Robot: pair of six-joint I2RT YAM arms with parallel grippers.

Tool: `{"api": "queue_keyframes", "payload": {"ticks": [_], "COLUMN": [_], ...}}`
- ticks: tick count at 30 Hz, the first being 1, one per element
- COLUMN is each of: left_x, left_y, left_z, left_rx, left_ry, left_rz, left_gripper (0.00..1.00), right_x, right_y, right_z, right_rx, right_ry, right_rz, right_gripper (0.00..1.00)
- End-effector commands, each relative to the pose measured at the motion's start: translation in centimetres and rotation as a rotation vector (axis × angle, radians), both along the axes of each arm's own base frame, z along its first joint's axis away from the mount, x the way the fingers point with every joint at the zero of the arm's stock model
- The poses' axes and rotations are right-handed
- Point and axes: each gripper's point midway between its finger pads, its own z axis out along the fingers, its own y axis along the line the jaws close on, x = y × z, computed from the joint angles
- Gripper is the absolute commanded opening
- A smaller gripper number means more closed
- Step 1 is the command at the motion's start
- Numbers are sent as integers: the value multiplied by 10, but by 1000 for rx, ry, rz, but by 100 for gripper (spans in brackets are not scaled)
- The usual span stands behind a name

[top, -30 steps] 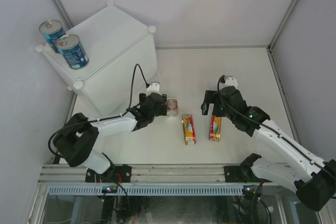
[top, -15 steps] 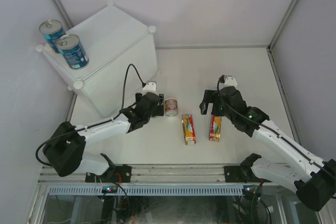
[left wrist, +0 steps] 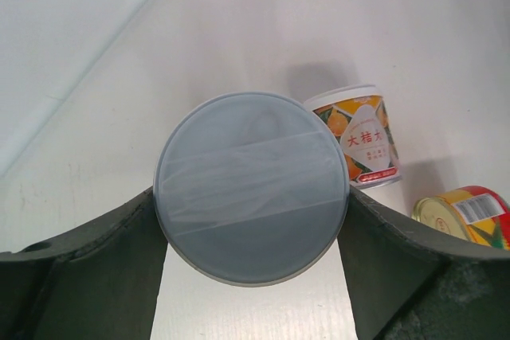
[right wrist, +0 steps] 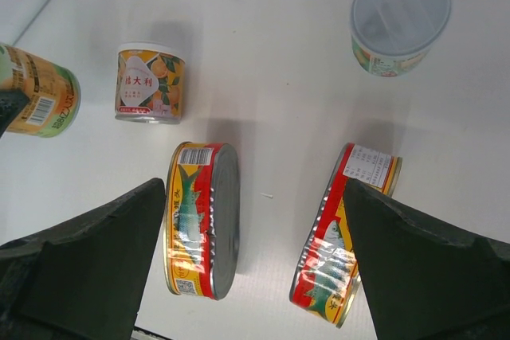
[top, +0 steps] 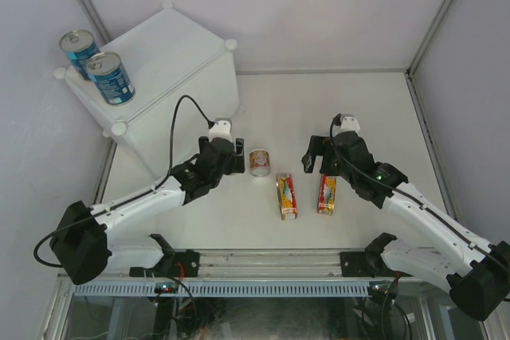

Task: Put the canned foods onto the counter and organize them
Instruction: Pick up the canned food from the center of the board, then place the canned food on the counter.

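Left gripper (top: 229, 155): jaws spread wide and clamped across a grey-lidded can (left wrist: 251, 189) (lid faces the wrist camera), just in front of the counter (top: 171, 69). Right gripper (right wrist: 255, 193): we see it wide open, holding nothing, above the left flat tin (right wrist: 203, 220) and right flat tin (right wrist: 343, 236). An orange-labelled can (top: 259, 162) lies on the table (top: 319, 109) between the arms. Two tall blue cans (top: 109, 77) stand on the counter's left corner.

Bare tabletop (right wrist: 271, 141) between left tin (right wrist: 203, 220) and right tin (right wrist: 328, 244)
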Motion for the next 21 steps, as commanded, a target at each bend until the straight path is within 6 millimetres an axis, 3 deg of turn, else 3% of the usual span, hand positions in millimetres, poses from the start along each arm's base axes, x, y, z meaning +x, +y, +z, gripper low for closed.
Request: {"api": "queue_keyframes", "payload": {"ticks": [1, 10, 21], "left_x": [19, 13, 14], "left_y": [-17, -14, 17], "left_z": [108, 184, 269], "left_rx": [-142, -95, -38], "left_ry": [-238, -368, -526], "left_rz": [9, -8, 81], "left_gripper": [0, 0, 0], "right_x": [7, 7, 7], "right_y": [4, 4, 5], "right_z": [14, 16, 18], "right_rx": [54, 61, 72], "right_ry": [-56, -58, -65], "right_rz": [-12, -14, -12], "right_gripper": [92, 92, 92]}}
